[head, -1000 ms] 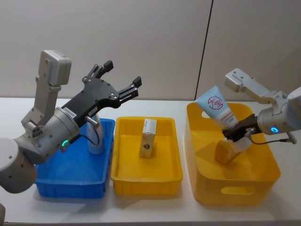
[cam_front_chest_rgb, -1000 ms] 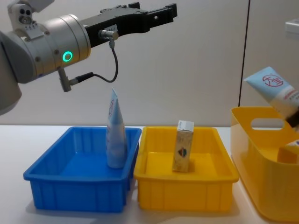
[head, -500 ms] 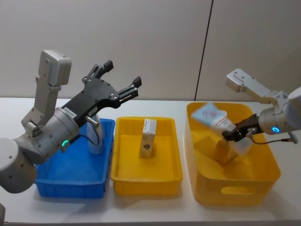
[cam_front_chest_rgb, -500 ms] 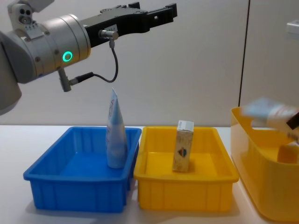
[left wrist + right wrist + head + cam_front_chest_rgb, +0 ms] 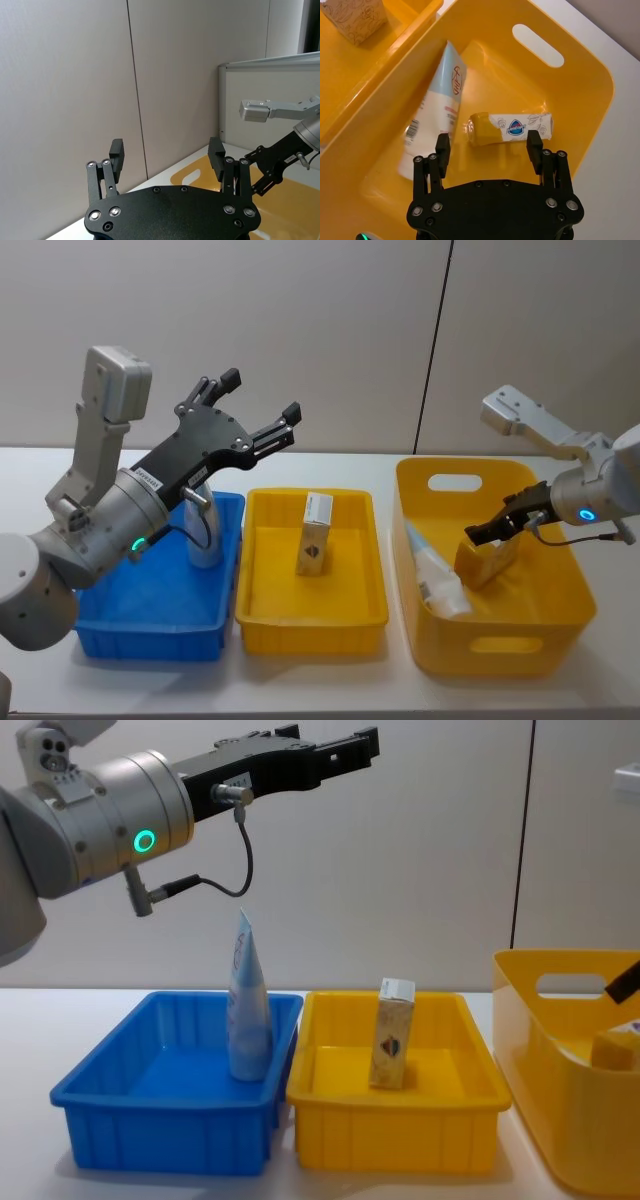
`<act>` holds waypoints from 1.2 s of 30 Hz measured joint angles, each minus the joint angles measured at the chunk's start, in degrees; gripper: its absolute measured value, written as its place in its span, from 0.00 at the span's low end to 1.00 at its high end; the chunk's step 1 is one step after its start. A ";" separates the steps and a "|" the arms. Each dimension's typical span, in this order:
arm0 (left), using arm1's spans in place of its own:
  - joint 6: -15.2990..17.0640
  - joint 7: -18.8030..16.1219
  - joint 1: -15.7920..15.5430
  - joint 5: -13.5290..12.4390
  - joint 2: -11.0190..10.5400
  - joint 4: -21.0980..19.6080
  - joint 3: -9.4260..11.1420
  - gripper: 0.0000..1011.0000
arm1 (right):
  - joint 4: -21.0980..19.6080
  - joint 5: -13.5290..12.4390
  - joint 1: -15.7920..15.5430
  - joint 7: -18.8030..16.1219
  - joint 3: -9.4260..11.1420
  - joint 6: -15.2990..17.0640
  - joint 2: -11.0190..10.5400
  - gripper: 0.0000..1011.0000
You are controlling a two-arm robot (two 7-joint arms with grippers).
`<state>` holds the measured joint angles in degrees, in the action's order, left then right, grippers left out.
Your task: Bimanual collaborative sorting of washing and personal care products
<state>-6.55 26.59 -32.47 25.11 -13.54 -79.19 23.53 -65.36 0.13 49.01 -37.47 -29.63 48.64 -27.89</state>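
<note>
My right gripper [image 5: 497, 530] [image 5: 488, 144] hangs open over the tall yellow basket [image 5: 520, 640], holding nothing. Below it a light-blue pouch [image 5: 436, 577] [image 5: 439, 107] lies slanted against the basket's left wall. A beige carton [image 5: 486, 560] [image 5: 512, 128] lies beside the pouch, under the open fingers. My left gripper [image 5: 258, 405] [image 5: 335, 745] [image 5: 166, 150] is open and raised high above the blue bin [image 5: 150, 625]. Another light-blue pouch [image 5: 203, 532] [image 5: 246, 1010] stands upright in that bin. One beige carton [image 5: 315, 534] [image 5: 392, 1034] stands upright in the low yellow bin [image 5: 312, 625].
The three containers sit side by side on a white table [image 5: 330, 680], close to a grey wall [image 5: 330, 330]. The basket has handle cut-outs [image 5: 455, 482] in its walls. The left arm's body [image 5: 90, 815] looms large over the blue bin [image 5: 170, 1120].
The right gripper opened and let go of the light-blue pouch, which dropped from above the rim to lie inside the basket. The left arm has not moved.
</note>
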 joint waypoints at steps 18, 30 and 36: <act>0.00 0.00 0.00 0.00 0.00 0.00 0.00 0.99 | 0.03 0.04 0.01 0.00 0.00 0.08 0.00 0.99; 0.00 0.00 0.00 0.00 0.00 0.00 0.00 0.99 | 0.03 0.04 0.01 0.00 0.01 0.08 0.01 0.99; 0.00 0.00 0.00 0.00 0.00 0.00 0.00 0.99 | 0.03 0.04 0.01 0.00 0.01 0.07 0.00 0.99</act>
<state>-6.55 26.59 -32.47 25.11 -13.54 -79.19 23.53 -65.33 0.17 49.02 -37.47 -29.62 48.71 -27.89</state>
